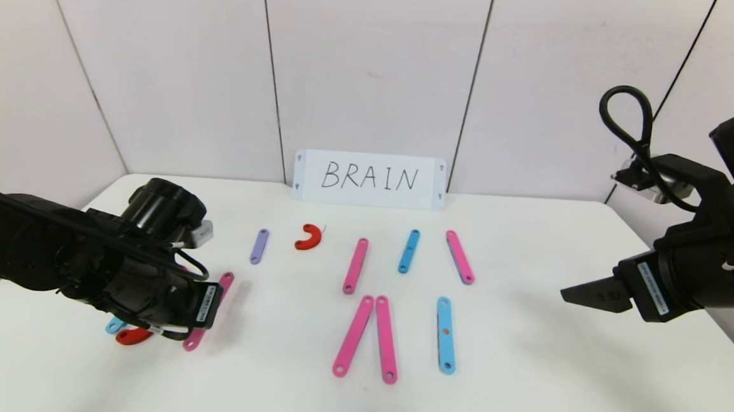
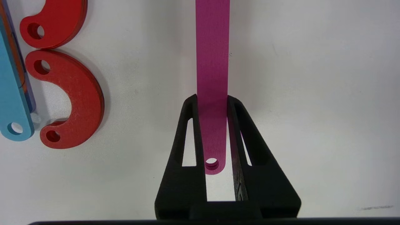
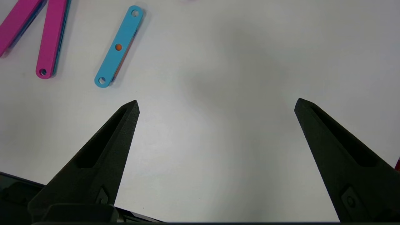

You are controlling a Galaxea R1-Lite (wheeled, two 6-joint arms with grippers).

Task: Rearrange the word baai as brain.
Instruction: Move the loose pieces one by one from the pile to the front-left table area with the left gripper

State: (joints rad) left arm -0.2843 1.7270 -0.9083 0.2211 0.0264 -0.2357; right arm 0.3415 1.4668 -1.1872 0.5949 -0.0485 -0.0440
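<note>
My left gripper (image 2: 212, 98) is shut on a long pink strip (image 2: 212, 62), its fingers pressing the strip's two long edges near the holed end. In the head view that strip (image 1: 226, 281) juts out from under the left arm at the table's left. Beside it lie two red curves (image 2: 78, 100) and a blue strip (image 2: 12, 93). The other pieces of the word lie mid-table: a purple strip (image 1: 259, 246), a red curve (image 1: 308, 237), pink strips (image 1: 355, 266) and blue strips (image 1: 445, 335). My right gripper (image 1: 591, 296) hangs open over the right side, with nothing between its fingers.
A white card (image 1: 368, 179) with handwritten "BRAIN" leans against the back wall. Two pink strips (image 1: 368, 338) form a narrow wedge near the front centre. Bare table (image 3: 218, 78) lies under the right gripper. White wall panels close off the back and the sides.
</note>
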